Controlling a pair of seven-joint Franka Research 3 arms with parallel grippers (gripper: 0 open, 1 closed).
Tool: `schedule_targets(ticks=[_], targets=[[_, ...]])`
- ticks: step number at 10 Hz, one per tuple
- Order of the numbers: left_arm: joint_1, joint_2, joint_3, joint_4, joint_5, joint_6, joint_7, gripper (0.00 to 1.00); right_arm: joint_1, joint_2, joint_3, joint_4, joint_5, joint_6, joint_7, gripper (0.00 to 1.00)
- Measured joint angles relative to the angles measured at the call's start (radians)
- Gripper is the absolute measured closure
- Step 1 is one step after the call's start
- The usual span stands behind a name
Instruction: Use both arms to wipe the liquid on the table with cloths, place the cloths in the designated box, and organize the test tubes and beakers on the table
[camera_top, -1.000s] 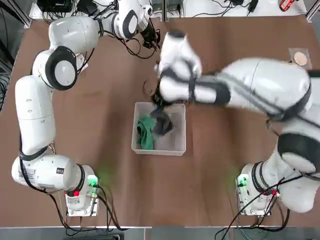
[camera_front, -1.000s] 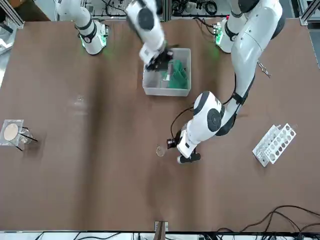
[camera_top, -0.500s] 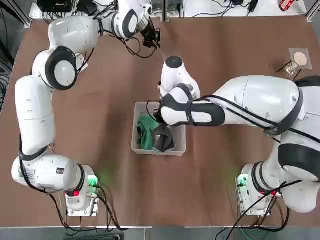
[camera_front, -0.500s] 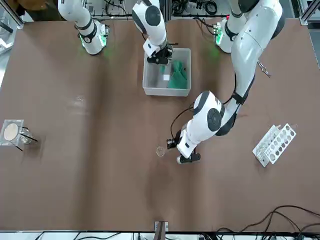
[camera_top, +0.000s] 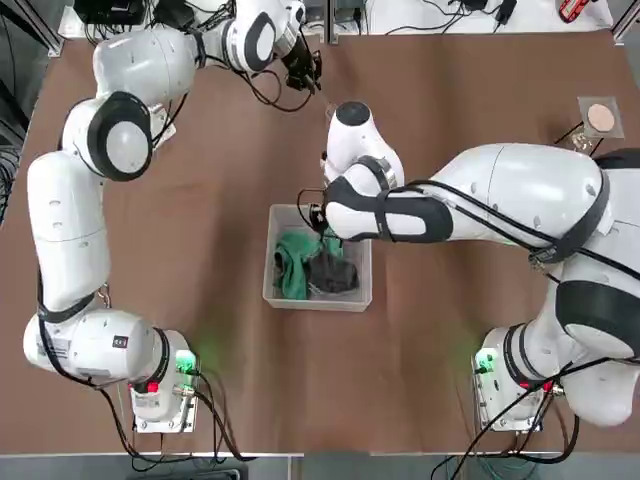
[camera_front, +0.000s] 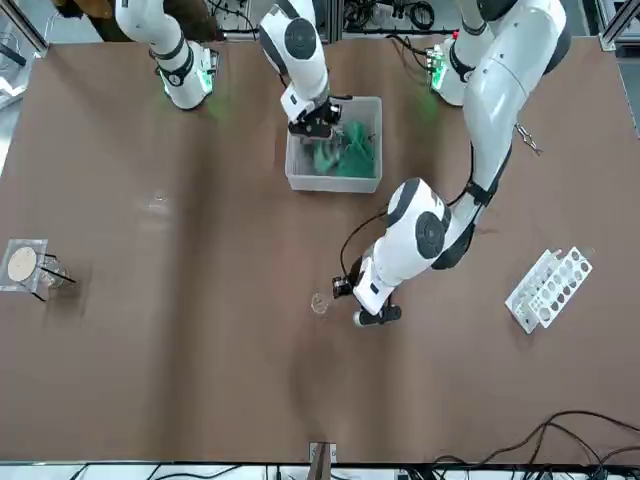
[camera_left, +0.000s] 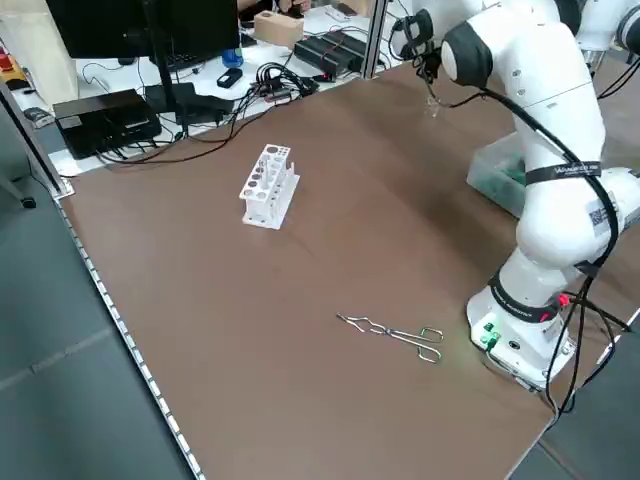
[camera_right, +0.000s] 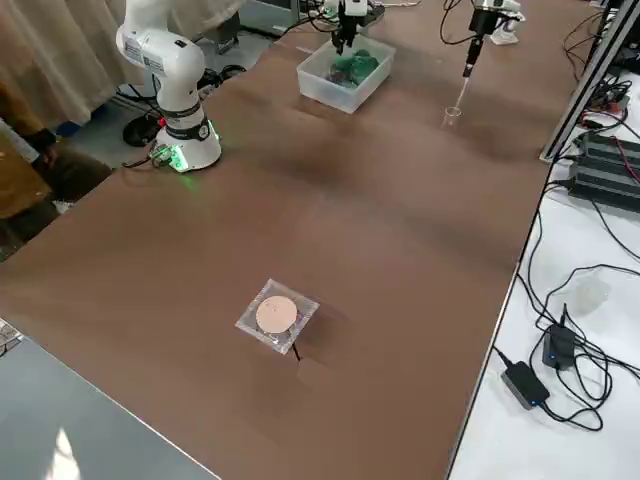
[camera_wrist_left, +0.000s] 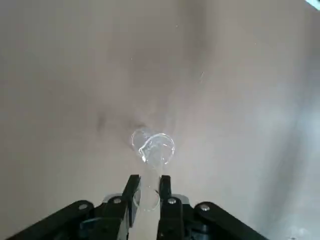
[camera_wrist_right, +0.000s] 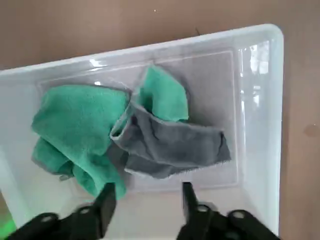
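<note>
Opened right end effector (camera_wrist_right: 149, 192), crumpled plush cloths (camera_wrist_right: 82, 132)

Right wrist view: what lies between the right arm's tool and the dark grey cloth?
No other object: only the box's bare floor separates them, as the right wrist view shows.

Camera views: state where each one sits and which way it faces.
Top: overhead, looking down the robot's way; both arms, bin.
Front: across the table, facing the robot; both arms.
Left side: raised, looking diagonally down; arm, scissor-like clamp, perforated rack.
Right side: raised, looking diagonally down; parts of both arms.
Left wrist: its own gripper on clear glassware.
Right wrist: its own open gripper above the cloths.
Top and front share the bin.
</note>
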Motion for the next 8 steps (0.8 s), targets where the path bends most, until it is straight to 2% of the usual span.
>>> schedule_targets(ticks=[1, 2, 3, 5, 8], targets=[[0.000, -0.027, -0.001, 0.000, 0.000, -0.038, 0.000, 0.79, 0.000, -0.001, -0.008, 0.008, 0.000, -0.001, 0.000, 0.19], [0.000, -0.056, -0.001, 0.001, 0.000, -0.074, 0.000, 0.79, -0.001, -0.002, -0.034, 0.027, -0.009, -0.026, -0.005, 0.13], [0.001, -0.087, -0.001, 0.002, 0.000, -0.113, 0.000, 0.79, -0.002, -0.003, -0.086, 0.064, -0.032, -0.094, -0.035, 0.09], [0.003, -0.158, -0.001, 0.004, 0.000, -0.207, 0.000, 0.79, -0.010, -0.011, -0.266, 0.154, -0.056, -0.228, -0.202, 0.01], [0.031, -0.277, 0.008, 0.004, 0.003, -0.361, 0.000, 0.79, -0.032, -0.017, -0.538, 0.172, -0.060, -0.265, -0.629, 0.01]])
